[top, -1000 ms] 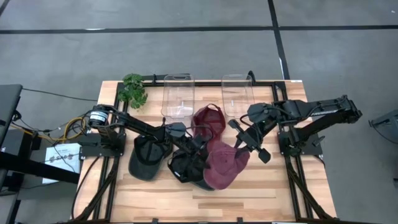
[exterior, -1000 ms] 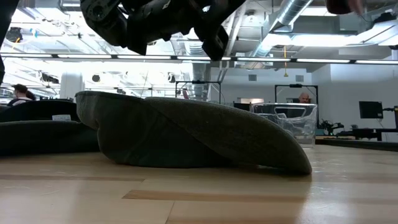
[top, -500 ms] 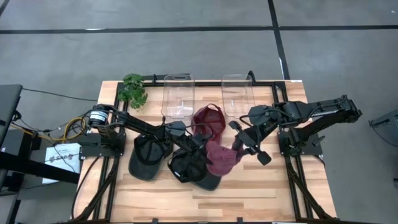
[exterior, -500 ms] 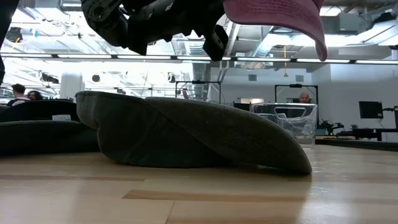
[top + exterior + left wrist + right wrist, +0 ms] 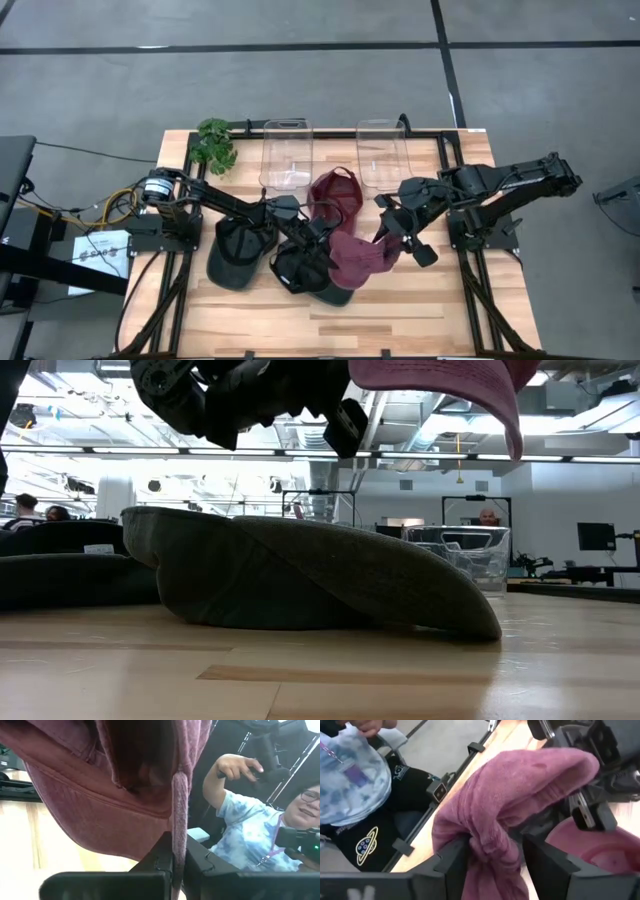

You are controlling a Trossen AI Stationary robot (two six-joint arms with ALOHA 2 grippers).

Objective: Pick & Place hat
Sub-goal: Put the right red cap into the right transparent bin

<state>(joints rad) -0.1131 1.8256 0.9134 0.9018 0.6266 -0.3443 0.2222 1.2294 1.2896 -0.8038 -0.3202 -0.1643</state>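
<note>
Near the table's middle, a maroon cap (image 5: 362, 259) is held up off the wood between both grippers. The left gripper (image 5: 322, 232) is shut on a thin fold of the cap's fabric, seen pinched between its fingers (image 5: 170, 865) in the left wrist view. The right gripper (image 5: 397, 232) has its fingers spread, with the cloth bunched loosely between them and apparently no longer clamped. The cap is judged light and soft: the crown sags and folds under its own weight, so only the brim can be expected to keep a shape. A hold on the brim edge or a doubled seam is judged firmer than one on loose crown cloth, which may slip or stretch. Room is tight underneath: a black cap (image 5: 300, 268) and a dark green cap (image 5: 235, 252) lie just beside and partly below the held one, and a second maroon cap (image 5: 335, 191) rests near two clear bins (image 5: 285, 152) at the far edge. A drooping cap could drag across these. Bare wood (image 5: 440, 310) lies open toward the near right corner. A person (image 5: 250, 837) sits beyond the table.
</note>
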